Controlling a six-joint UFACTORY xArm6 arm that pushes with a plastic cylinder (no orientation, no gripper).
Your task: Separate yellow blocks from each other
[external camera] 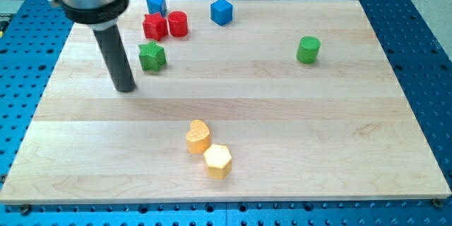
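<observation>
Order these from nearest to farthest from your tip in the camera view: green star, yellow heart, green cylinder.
From my tip:
1. green star, just to its upper right.
2. yellow heart, lower right, touching the yellow hexagon.
3. green cylinder, far at the view's right.

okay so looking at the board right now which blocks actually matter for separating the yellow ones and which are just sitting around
Matter:
yellow heart block
yellow hexagon block, touching it
my tip, far off toward the view's upper left

Just lying about:
green star block
green cylinder
red star block
red cylinder
blue cube
blue block
</observation>
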